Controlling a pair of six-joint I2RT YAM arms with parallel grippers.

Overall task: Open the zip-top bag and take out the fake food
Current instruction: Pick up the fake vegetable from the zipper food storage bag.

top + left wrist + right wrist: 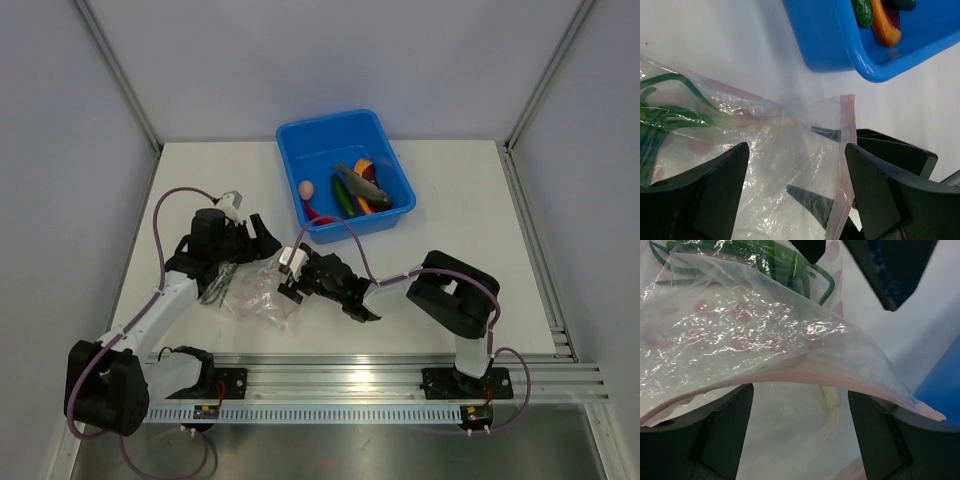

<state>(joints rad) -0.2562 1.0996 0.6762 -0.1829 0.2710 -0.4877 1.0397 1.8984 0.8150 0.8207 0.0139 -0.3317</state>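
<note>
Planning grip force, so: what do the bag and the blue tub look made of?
The zip-top bag looks like thin clear plastic film: glossy, crinkled, see-through. The blue tub looks like rigid moulded plastic: smooth, soft sheen, rounded rim.

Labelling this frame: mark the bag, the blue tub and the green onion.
bag (243, 293), overhead view, crinkled middle.
blue tub (322, 150), overhead view, bare floor.
green onion (670, 114), left wrist view, leaves inside bag.
</note>
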